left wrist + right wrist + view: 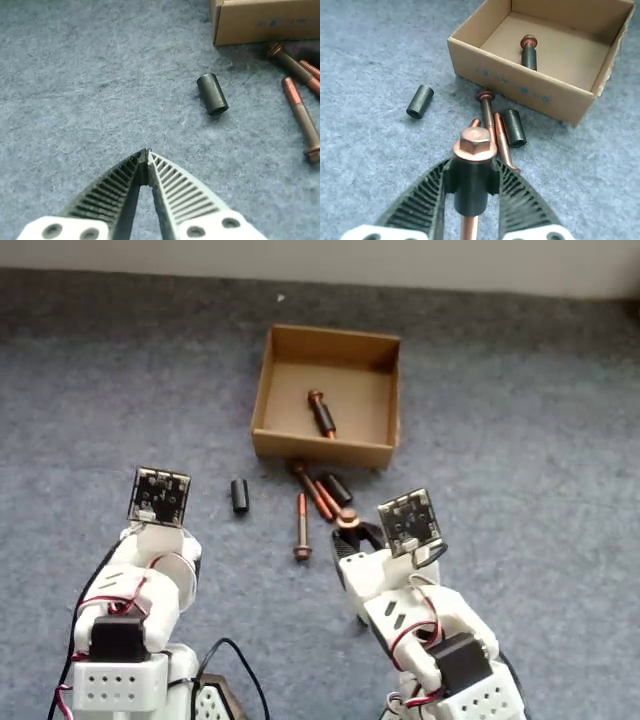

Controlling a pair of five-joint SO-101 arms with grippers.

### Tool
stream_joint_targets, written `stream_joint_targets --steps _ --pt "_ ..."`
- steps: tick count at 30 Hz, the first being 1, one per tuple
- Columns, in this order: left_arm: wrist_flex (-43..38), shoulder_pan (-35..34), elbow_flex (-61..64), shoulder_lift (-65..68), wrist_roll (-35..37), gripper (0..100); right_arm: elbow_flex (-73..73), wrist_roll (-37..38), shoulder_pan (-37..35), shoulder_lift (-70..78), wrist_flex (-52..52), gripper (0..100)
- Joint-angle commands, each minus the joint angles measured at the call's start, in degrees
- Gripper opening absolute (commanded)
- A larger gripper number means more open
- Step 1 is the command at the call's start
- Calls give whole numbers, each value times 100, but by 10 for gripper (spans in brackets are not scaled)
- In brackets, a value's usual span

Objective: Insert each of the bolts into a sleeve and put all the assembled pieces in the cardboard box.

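Note:
My right gripper [472,170] is shut on a black sleeve [470,187] that has a copper bolt [475,145] standing in it, head up. It is held just in front of the cardboard box [540,92]. In the high view this piece [348,519] sits at the right arm's tip. One assembled bolt and sleeve [321,413] lies inside the box [262,390]. Loose bolts [301,525] [486,107] and a black sleeve [514,127] lie before the box's front wall. Another sleeve [212,94] lies apart, ahead of my left gripper [146,152], which is shut and holds nothing.
Everything rests on grey carpet [120,390]. The box's corner [235,25] and three bolts [300,115] lie beyond or beside the lone sleeve in the left wrist view. A pale wall strip [450,265] runs along the far side.

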Motion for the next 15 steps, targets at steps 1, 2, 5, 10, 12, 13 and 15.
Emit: stream_joint_targets --steps 1,2,5,10,12,13,15 --pt "-624 -57 558 4 -53 7 -716 -44 92 382 13 4" --pt "-747 -57 681 4 -53 7 -892 -44 92 681 13 4" --pt "-844 -57 760 4 -53 7 -1622 -70 286 1807 -13 4" --pt "-835 -57 796 4 -53 7 -3213 -79 611 3802 -13 4" --pt "-826 -57 796 4 -53 7 -3767 -79 716 4505 -13 4" --pt "-826 -57 796 4 -53 7 -4048 -70 769 4848 -31 4" --pt "-835 -57 804 4 -53 7 -4514 -53 910 5499 -321 4"
